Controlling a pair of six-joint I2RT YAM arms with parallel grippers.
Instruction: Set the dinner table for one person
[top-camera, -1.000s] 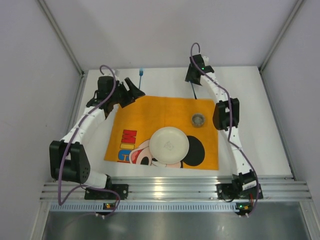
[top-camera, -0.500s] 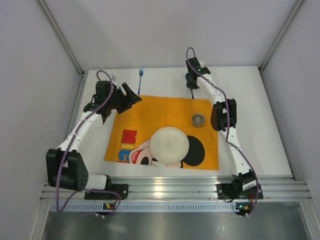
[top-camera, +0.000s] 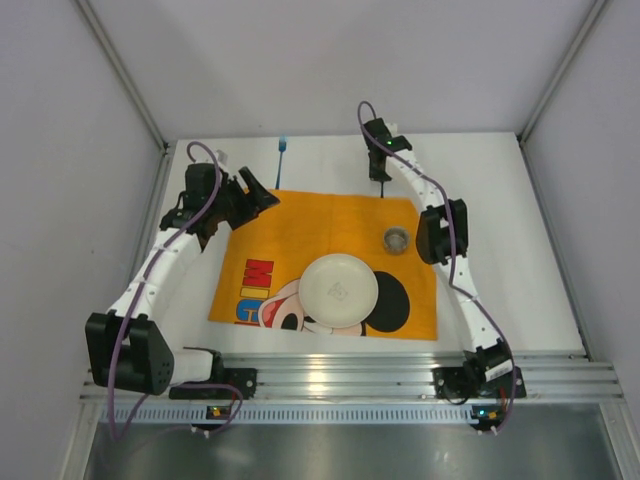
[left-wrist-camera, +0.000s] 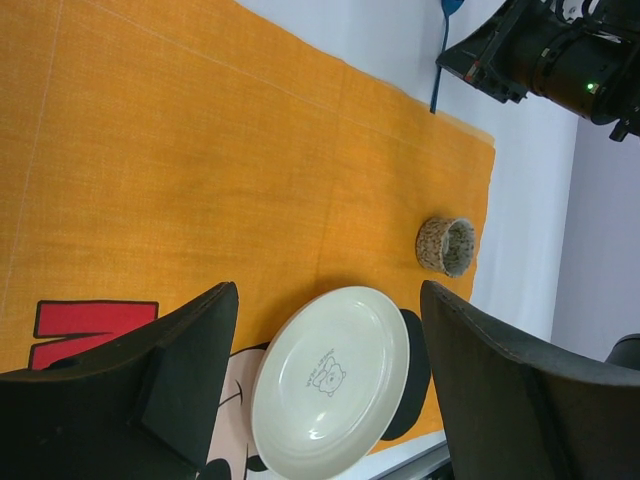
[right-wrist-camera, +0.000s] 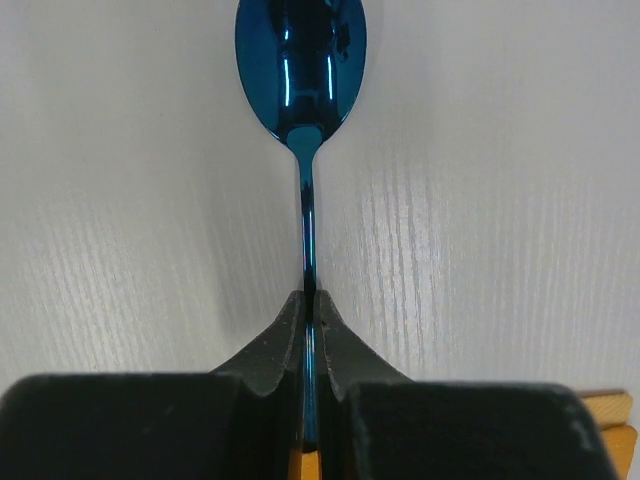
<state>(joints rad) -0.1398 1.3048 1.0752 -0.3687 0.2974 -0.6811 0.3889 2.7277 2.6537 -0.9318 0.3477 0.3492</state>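
On the white dinner table (top-camera: 510, 230) lies an orange cartoon placemat (top-camera: 310, 225) carrying a cream plate (top-camera: 339, 289) and a small speckled cup (top-camera: 397, 239). Just past the mat's far edge, my right gripper (top-camera: 379, 178) is shut on the thin handle of a blue spoon (right-wrist-camera: 301, 60). The right wrist view shows the gripper (right-wrist-camera: 310, 300) clamping that handle, with the spoon's bowl pointing away over the tabletop. My left gripper (top-camera: 260, 190) hovers open above the mat's far left corner, holding nothing. In the left wrist view, the plate (left-wrist-camera: 335, 380) shows between its fingers and the spoon (left-wrist-camera: 436, 80) at top right.
Another blue utensil (top-camera: 282, 150) lies on the table near the far edge, left of centre. Grey walls close in the table on three sides. A metal rail (top-camera: 340, 375) with both arm bases runs along the near edge.
My right gripper has closed on the spoon handle, and that arm has lowered slightly toward the table. The left arm has drawn slightly left, still open.
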